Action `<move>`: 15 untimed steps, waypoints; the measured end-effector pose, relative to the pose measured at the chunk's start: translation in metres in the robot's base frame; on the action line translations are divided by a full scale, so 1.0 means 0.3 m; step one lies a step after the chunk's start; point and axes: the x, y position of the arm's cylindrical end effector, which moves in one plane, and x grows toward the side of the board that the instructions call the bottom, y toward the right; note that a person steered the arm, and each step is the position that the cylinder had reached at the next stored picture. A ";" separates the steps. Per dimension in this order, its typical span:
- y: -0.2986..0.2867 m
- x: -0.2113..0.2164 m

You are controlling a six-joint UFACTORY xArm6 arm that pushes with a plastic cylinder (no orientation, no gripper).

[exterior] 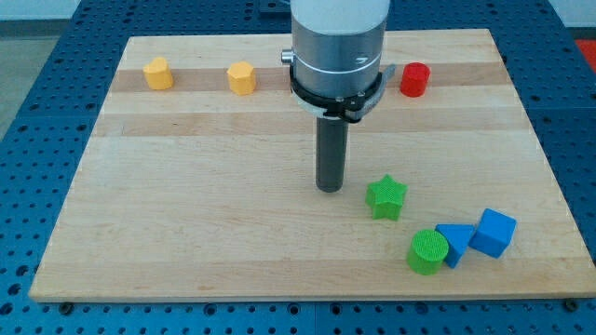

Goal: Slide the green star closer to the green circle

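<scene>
Item: green circle (427, 251), nearest the view's bottom edge, lying flat on the wooden counter (186, 233). A blue triangular block (453, 244) touched it on the view's right, and a blue cube (494, 232) sat just beside that (the three made a tight cluster).

Item: green star (386, 196), up and slightly to the view's left of the circle, near it but apart, with bare wood between.

Item: end effector, a plain dark rod without jaws, so nothing to spread or pinch. The tip (330, 190) stood just beside the star on the view's left, with a clear gap of bare wood between. The star lay to the tip's right; the circle lay down and right of the star. Judged: a push from there would send the star mostly rightward, so the tip wanted a spot nearer the star's upper-left.

Items, far edge: two yellow blocks (158, 73) (241, 77) and a red cylinder (414, 79), well apart from the rest.
</scene>
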 end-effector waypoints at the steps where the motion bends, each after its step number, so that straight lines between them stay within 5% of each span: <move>1: 0.107 0.005; 3: 0.137 -0.104; 6: 0.336 0.094; 8: 0.239 -0.072; 13: 0.281 0.096; 15: 0.189 -0.082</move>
